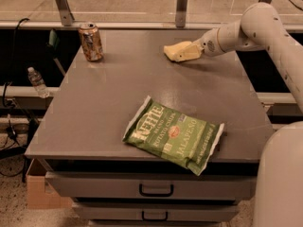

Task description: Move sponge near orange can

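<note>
The pale yellow sponge (171, 50) lies on the grey table (118, 103) at the back, right of centre. My gripper (187, 52) reaches in from the right and is at the sponge's right end, touching or overlapping it; I cannot tell whether it holds it. The orange can (91, 42) stands upright at the table's back left corner, well apart from the sponge.
A green Kettle chips bag (174, 139) lies flat near the table's front edge. My white arm (265, 27) spans the right side. A clear water bottle (37, 82) stands off the table's left. Drawers (156, 189) sit below the front edge.
</note>
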`<state>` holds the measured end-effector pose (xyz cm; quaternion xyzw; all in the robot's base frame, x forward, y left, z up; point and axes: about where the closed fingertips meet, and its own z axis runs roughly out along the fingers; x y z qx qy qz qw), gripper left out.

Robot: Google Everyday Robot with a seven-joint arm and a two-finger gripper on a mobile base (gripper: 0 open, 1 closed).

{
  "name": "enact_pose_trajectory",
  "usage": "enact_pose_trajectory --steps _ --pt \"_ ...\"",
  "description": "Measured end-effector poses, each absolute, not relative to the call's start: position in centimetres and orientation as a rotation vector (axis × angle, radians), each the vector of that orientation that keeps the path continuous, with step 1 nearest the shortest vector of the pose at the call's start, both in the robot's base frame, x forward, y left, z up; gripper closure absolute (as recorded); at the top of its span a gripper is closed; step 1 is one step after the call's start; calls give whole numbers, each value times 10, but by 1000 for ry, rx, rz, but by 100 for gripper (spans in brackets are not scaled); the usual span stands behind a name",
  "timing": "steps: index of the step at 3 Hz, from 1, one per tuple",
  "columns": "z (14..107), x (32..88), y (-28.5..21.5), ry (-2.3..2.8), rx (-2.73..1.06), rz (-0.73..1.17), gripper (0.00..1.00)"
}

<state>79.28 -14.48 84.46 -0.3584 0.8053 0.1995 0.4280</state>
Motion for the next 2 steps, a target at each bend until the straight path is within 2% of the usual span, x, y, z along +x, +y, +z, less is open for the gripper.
enact_pose_trajectory --steps 2 --pt "892 774 -76 1842 -1121 547 92"
